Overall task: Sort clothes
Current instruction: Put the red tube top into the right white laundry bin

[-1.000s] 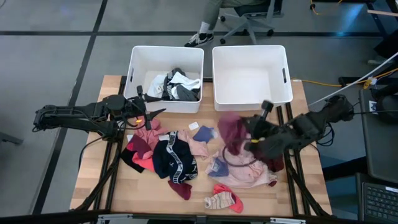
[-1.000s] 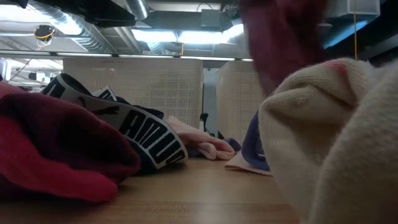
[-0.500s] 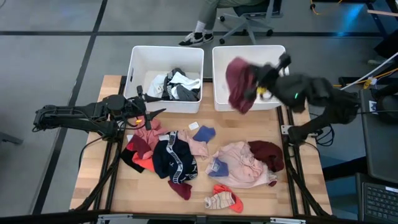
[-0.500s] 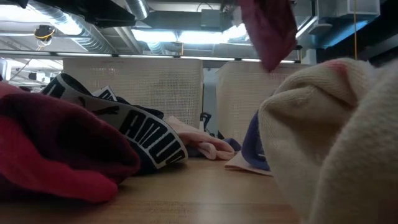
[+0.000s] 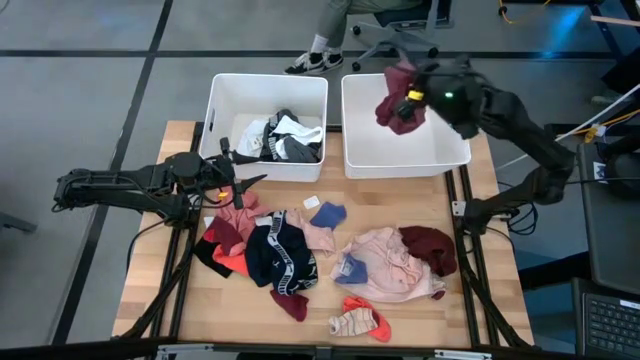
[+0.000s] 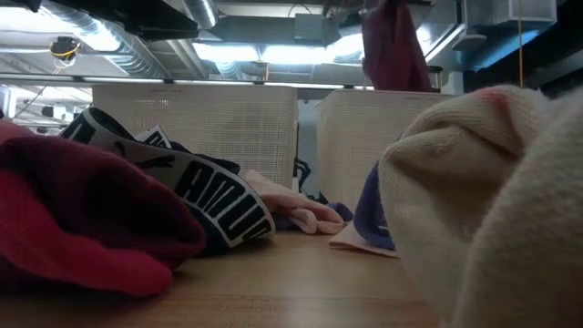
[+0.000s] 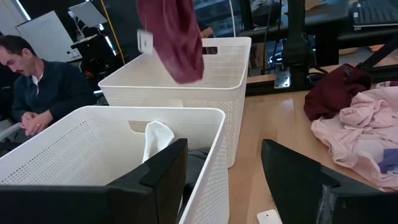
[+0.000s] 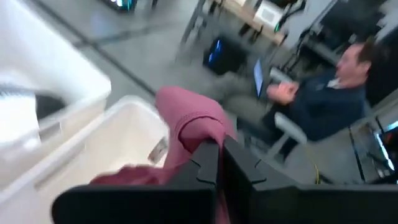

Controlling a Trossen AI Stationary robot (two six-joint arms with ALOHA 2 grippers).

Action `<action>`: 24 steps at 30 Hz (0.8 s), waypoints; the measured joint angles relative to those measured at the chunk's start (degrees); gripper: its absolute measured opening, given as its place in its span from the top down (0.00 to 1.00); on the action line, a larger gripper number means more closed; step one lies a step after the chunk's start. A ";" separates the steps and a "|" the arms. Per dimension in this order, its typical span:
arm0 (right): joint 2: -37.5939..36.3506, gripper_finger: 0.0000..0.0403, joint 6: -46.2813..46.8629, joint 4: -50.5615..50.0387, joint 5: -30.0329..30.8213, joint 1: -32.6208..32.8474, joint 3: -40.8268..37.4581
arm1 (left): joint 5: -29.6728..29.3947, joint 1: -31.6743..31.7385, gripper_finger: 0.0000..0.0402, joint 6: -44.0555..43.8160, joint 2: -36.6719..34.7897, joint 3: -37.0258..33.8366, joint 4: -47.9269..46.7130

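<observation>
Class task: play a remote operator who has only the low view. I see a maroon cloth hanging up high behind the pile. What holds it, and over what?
Observer: The right gripper is shut on the maroon garment, above the right bin.
Operator: Is anything in that bin already?
Observer: No clothes show on the part of its floor seen in the high view, while the left bin holds white and dark clothes.
Operator: Where is the other arm?
Observer: The left gripper waits open at the table's left side, just in front of the left bin.
</observation>
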 joint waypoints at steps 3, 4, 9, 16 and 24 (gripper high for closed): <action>0.01 0.97 1.82 -1.57 -2.25 -2.83 -5.38 | 0.00 0.01 0.52 0.01 0.01 0.00 0.00; 0.01 0.97 2.41 -1.51 -3.07 -3.80 -7.51 | 0.00 0.02 0.52 0.02 0.02 0.00 0.00; 0.01 0.97 3.59 1.85 -8.56 -7.72 -19.44 | 0.00 0.00 0.52 0.00 0.00 0.00 0.02; 0.03 0.97 5.97 13.04 -15.40 -11.03 -34.28 | 0.00 0.00 0.52 0.00 0.02 0.00 0.04; 0.03 0.94 6.38 19.33 -17.20 -11.37 -41.59 | 0.00 0.01 0.52 0.02 0.02 0.00 0.07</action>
